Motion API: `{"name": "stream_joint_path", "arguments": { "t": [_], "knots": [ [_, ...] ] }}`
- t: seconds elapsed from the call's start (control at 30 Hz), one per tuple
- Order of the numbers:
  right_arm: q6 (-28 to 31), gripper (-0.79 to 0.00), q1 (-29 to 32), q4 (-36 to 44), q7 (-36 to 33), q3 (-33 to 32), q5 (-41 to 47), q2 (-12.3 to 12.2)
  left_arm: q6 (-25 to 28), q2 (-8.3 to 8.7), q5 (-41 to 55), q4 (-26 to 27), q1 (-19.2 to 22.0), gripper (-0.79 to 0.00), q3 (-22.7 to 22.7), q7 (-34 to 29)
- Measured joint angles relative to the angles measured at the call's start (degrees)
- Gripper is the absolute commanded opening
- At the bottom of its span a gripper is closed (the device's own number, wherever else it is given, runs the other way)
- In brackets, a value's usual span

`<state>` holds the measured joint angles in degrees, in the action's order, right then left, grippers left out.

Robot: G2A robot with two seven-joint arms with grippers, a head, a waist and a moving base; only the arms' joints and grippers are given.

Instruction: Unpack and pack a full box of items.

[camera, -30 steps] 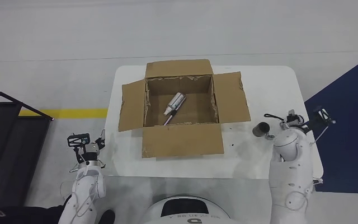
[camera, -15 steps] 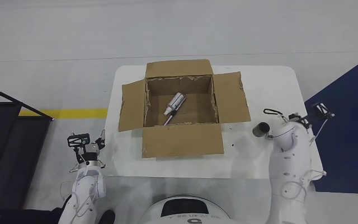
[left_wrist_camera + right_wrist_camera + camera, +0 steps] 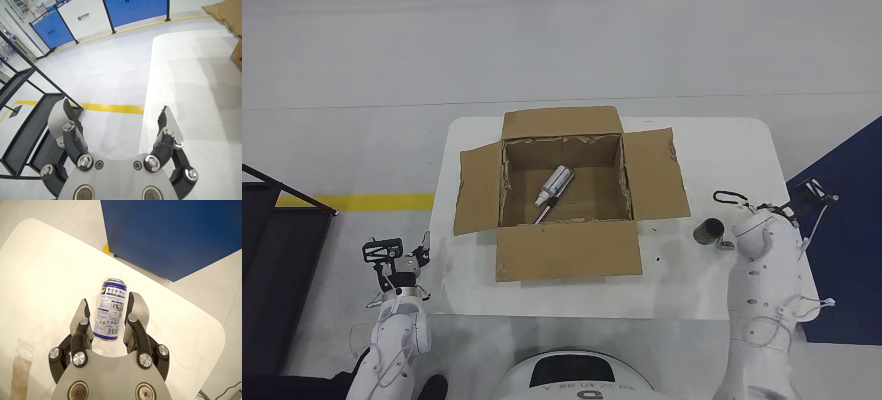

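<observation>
The open cardboard box (image 3: 657, 175) stands mid-table with its flaps spread. Inside it lie a white tube (image 3: 556, 183) and a thin dark tool (image 3: 545, 207). A blue spray can (image 3: 110, 311) stands upright on the white table (image 3: 47, 275) near the right corner. My right gripper (image 3: 108, 306) is open around the can, one finger on each side of it. At the table's left edge my left gripper (image 3: 115, 111) hangs open, holding nothing; it is also seen from above (image 3: 392, 250).
A dark cylinder (image 3: 708, 232) sits on the table right of the box. A clear plastic bag (image 3: 20, 361) lies near the right gripper. A black metal rack (image 3: 28, 121) stands left of the table. A blue panel (image 3: 170, 234) stands beyond the right corner.
The right arm has swung slightly outward toward the table's right edge. The left arm and the box contents have not moved.
</observation>
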<state>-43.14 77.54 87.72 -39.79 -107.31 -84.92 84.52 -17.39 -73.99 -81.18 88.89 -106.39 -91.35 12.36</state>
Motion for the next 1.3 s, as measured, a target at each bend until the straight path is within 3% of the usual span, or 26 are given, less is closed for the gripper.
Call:
{"name": "stream_joint_path", "arguments": {
  "t": [0.07,0.23,0.37,0.5,0.63,0.7,0.73,0.77,0.87,1.2,1.3],
  "knots": [
    [-0.16,-0.080,1.14,2.81,-0.16,-0.45,1.25,0.12,0.00,0.00,0.00,0.00,0.00,0.000,0.00,0.00],
    [3.21,-0.139,7.94,17.65,1.10,-1.69,11.14,0.86,0.00,0.00,0.00,0.00,0.00,0.000,0.00,0.00],
    [12.27,-0.126,15.47,30.94,2.90,-1.38,23.32,1.46,0.00,0.00,0.00,0.00,0.00,0.000,0.00,0.00],
    [22.37,-0.135,21.26,38.98,0.84,1.85,31.03,1.54,0.00,0.00,0.00,0.00,0.00,0.000,0.00,0.00],
    [30.22,-0.203,23.03,41.82,-3.75,7.45,32.73,1.21,0.00,0.00,0.00,0.00,0.00,0.000,0.00,0.00],
    [32.49,-0.200,22.41,41.92,-6.30,10.71,33.09,1.04,0.00,0.00,0.00,0.00,0.00,0.000,0.00,0.00],
    [33.22,-0.055,21.99,41.79,-7.50,12.15,33.55,0.99,0.00,0.00,0.00,0.00,0.00,0.000,0.00,0.00],
    [33.81,0.000,21.43,41.64,-9.08,13.91,34.21,0.92,0.00,0.00,0.00,0.00,0.00,0.000,0.00,0.00],
    [34.49,0.000,20.64,41.78,-11.87,15.89,34.92,0.78,0.00,0.00,0.00,0.00,0.00,0.000,0.00,0.00],
    [34.65,0.000,20.60,41.53,-11.32,16.16,34.59,0.75,0.00,0.00,0.00,0.00,0.00,0.000,0.00,0.00],
    [35.59,-0.028,18.63,40.62,-11.40,20.92,31.41,0.63,0.00,0.00,0.00,0.00,0.00,0.000,0.00,0.00]
  ]
}}
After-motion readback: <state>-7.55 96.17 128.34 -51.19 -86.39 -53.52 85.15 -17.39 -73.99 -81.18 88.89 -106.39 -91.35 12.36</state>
